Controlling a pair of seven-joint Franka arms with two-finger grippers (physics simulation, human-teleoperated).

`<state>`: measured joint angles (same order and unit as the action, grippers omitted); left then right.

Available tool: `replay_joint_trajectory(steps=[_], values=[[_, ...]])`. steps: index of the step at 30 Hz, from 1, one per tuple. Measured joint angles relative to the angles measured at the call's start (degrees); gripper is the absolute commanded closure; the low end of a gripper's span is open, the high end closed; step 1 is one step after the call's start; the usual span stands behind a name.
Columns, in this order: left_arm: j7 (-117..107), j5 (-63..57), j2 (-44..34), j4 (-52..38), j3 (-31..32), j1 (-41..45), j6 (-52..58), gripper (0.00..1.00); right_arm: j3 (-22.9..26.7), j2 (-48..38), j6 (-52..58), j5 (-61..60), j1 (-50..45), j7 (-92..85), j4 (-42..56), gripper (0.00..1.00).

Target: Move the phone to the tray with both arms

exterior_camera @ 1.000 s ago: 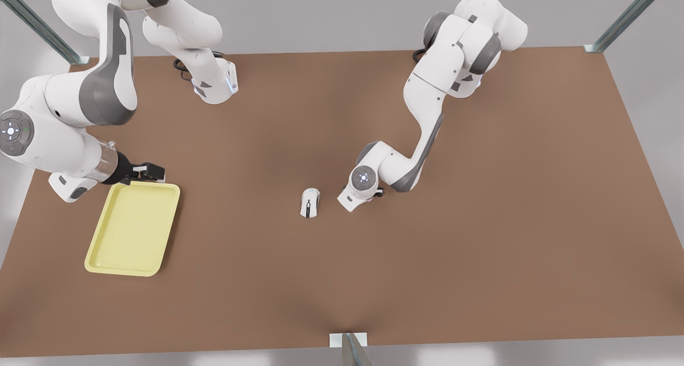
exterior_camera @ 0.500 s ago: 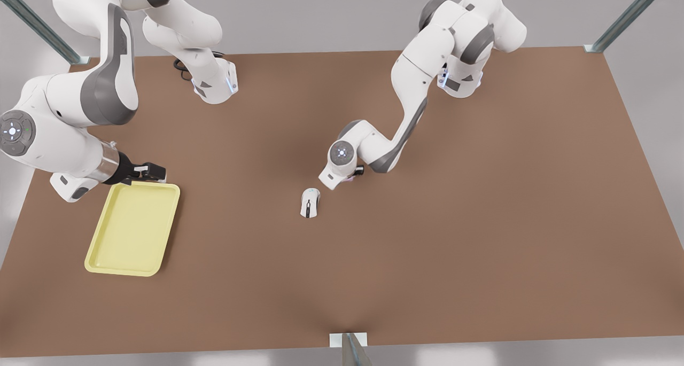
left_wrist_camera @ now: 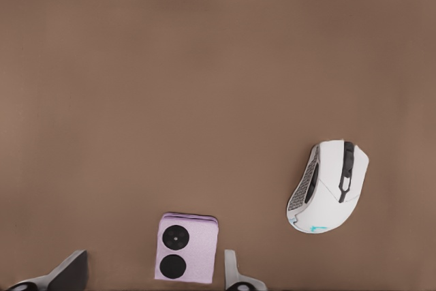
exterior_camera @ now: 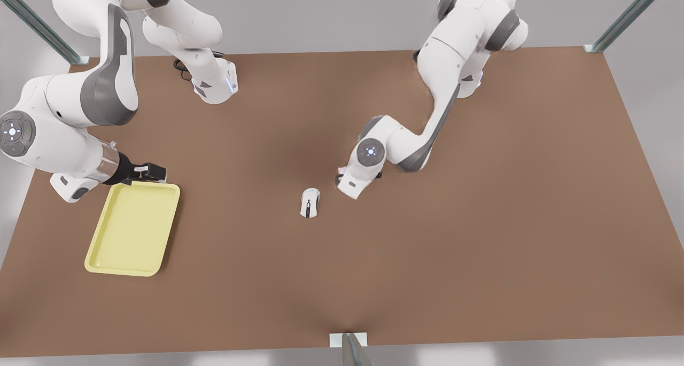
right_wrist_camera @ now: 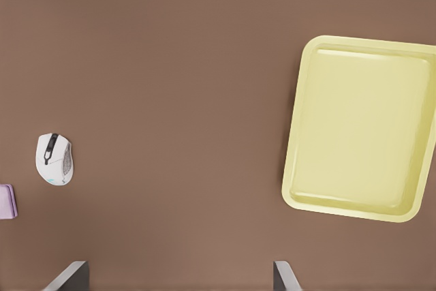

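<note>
The pale pink folded phone (left_wrist_camera: pixel 185 248) lies flat on the brown table with its two black camera circles up. It sits between the fingers of my open left gripper (left_wrist_camera: pixel 150 279), closer to one finger and not gripped. In the front view that arm's wrist (exterior_camera: pixel 370 152) hangs over the table's middle and covers the phone. The phone's edge (right_wrist_camera: pixel 5 201) also peeks into the right wrist view. My right gripper (exterior_camera: pixel 149 171) waits open (right_wrist_camera: pixel 177 279) at the far edge of the empty yellow tray (exterior_camera: pixel 133 230), seen also as tray (right_wrist_camera: pixel 361 127).
A white computer mouse (exterior_camera: pixel 310 202) lies just to the front view's left of the left arm's hand, a short way from the phone; the mouse (left_wrist_camera: pixel 328 187) (right_wrist_camera: pixel 54 158) is in both wrist views. Bare brown table separates the mouse from the tray.
The left arm's wrist swung back and toward the front view's left, then returned right, ending slightly farther back than a second ago. The right arm, tray and mouse stayed put.
</note>
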<state>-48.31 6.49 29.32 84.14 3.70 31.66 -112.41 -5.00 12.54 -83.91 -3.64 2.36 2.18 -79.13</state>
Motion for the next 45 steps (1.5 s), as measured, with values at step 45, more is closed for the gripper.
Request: replay_joint_trajectory(steps=[45], values=[[39.40,-4.89,-11.85,-10.39,-5.98,-13.03,37.96,0.00,-3.64,39.84,-36.38,7.32,-42.61,47.23,7.64,0.00]])
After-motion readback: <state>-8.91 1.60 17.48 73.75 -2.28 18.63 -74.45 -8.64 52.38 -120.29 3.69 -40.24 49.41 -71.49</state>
